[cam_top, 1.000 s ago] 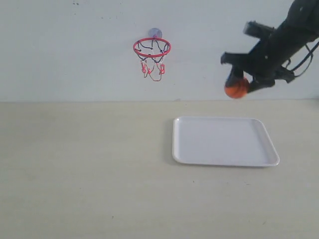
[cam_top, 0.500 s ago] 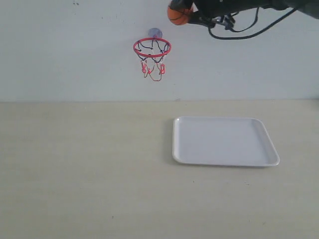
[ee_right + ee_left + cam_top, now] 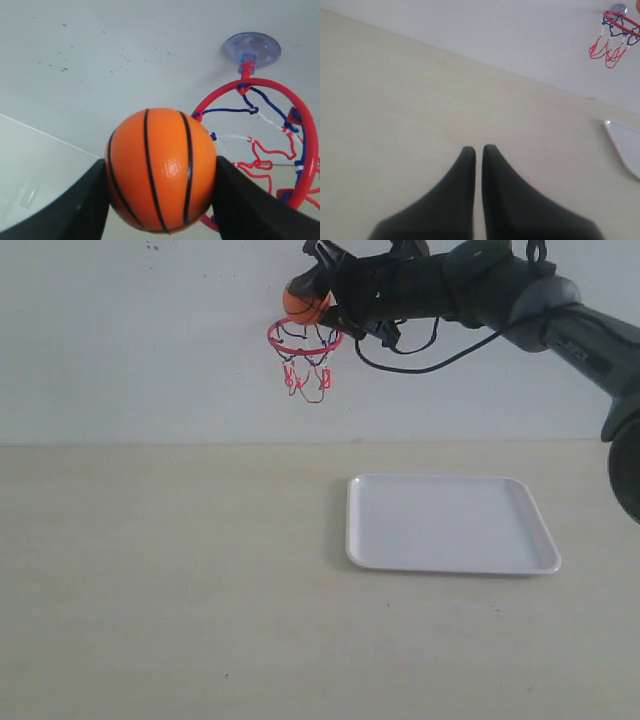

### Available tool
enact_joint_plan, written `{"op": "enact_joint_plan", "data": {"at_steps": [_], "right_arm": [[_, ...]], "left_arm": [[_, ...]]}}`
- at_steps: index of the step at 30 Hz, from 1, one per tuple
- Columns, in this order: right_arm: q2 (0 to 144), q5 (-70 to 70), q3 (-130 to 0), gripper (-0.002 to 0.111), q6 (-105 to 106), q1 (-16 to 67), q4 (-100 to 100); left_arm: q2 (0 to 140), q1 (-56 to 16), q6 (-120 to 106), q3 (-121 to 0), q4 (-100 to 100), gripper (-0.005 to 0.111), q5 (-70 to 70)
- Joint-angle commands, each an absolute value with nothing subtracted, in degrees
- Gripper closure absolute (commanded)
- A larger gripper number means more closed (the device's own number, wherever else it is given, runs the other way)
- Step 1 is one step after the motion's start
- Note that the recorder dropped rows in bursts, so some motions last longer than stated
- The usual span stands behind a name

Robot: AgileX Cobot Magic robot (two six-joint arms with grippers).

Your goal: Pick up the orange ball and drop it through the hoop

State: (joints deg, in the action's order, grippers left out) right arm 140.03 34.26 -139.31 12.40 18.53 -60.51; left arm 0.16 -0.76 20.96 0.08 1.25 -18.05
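Note:
The orange ball [image 3: 304, 304] with black seams is held just above the hoop [image 3: 305, 338], whose red ring and dangling net hang from a suction cup on the white wall. My right gripper [image 3: 312, 295] is shut on the ball, reaching in from the upper right. In the right wrist view the ball [image 3: 161, 169] sits squeezed between both black fingers, with the hoop [image 3: 280, 150] close behind it. My left gripper [image 3: 478, 148] is shut on nothing, low over the table; the hoop [image 3: 616, 34] shows far off in its view.
A white tray [image 3: 450, 524] lies on the beige table, right of centre and below the right arm. Its corner [image 3: 623, 142] shows in the left wrist view. The right arm's black cable [image 3: 440, 358] loops down beside the hoop.
The right arm has carried the ball from low on the right, up and leftward along the wall, then slightly down to just above the hoop's ring. The ball stays gripped.

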Motion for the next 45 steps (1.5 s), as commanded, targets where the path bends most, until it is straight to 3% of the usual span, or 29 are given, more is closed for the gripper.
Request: {"op": "enact_joint_plan", "data": {"at_steps": [1,10,13,16,18,24,28,33,45], "right_arm": [[140.7,31.94,-140.15,0.108,14.02,19.09,-62.63],[140.7,29.64,-140.15,0.105,16.58,19.49,-63.15],[140.7,28.71,-140.15,0.086,16.88,19.49,-63.15],[140.7,27.37,-140.15,0.054,16.88,19.64,-63.15],[140.7,26.15,-140.15,0.04,16.88,19.93,-62.27],[140.7,25.73,-140.15,0.037,16.59,20.02,-60.76],[140.7,25.93,-140.15,0.023,16.49,20.02,-60.76],[139.64,29.65,-140.15,0.023,16.82,18.91,-60.6],[133.76,69.02,-140.15,0.023,16.03,1.74,-59.25]], "left_arm": [[0.0,-1.21,20.89,0.0,1.26,0.103,-17.56],[0.0,-1.21,20.89,0.0,1.26,0.103,-17.56],[0.0,-1.21,20.89,0.0,1.26,0.103,-17.56],[0.0,-1.21,20.89,0.0,1.26,0.103,-17.56],[0.0,-1.21,20.89,0.0,1.26,0.103,-17.56],[0.0,-1.21,20.89,0.0,1.26,0.103,-17.56],[0.0,-1.21,20.89,0.0,1.26,0.103,-17.56],[0.0,-1.21,20.89,0.0,1.26,0.103,-17.56],[0.0,-1.21,20.89,0.0,1.26,0.103,-17.56]]}}
